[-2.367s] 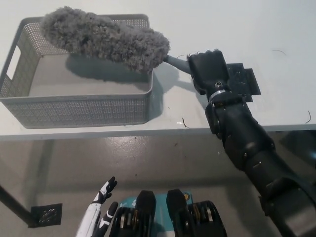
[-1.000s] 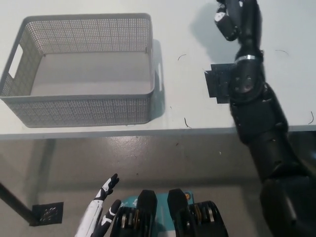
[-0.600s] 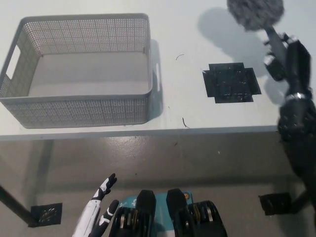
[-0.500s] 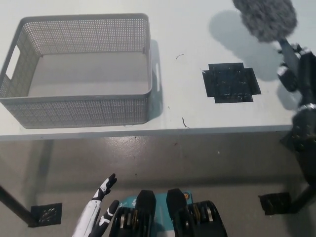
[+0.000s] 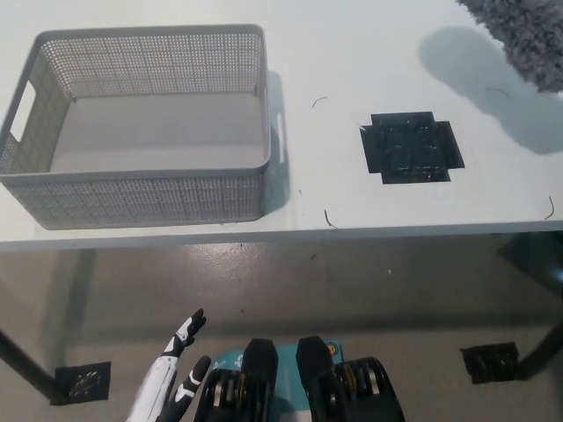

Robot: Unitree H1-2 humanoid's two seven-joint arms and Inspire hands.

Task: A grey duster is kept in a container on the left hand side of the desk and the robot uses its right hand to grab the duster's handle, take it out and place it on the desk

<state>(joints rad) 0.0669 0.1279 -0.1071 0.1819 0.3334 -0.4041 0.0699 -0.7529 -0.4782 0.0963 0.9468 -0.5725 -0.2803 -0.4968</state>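
At the top right corner, the duster's [image 5: 537, 35] grey head hangs over the worktop [image 5: 352, 53], well apart from the basket [image 5: 149, 198]. My right hand is out of sight, so I cannot tell its grip; best lower it flat and gently. My left hand [image 5: 176, 365] rests low, fingers spread, empty.

Duster [image 5: 538, 33]: only a patch of grey fluff shows at my top-right corner; the rest, handle included, runs out of frame. Left hand [image 5: 183, 350]: its arm is cut by the bottom edge. Tabletop [image 5: 352, 198] runs past the top and right edges.
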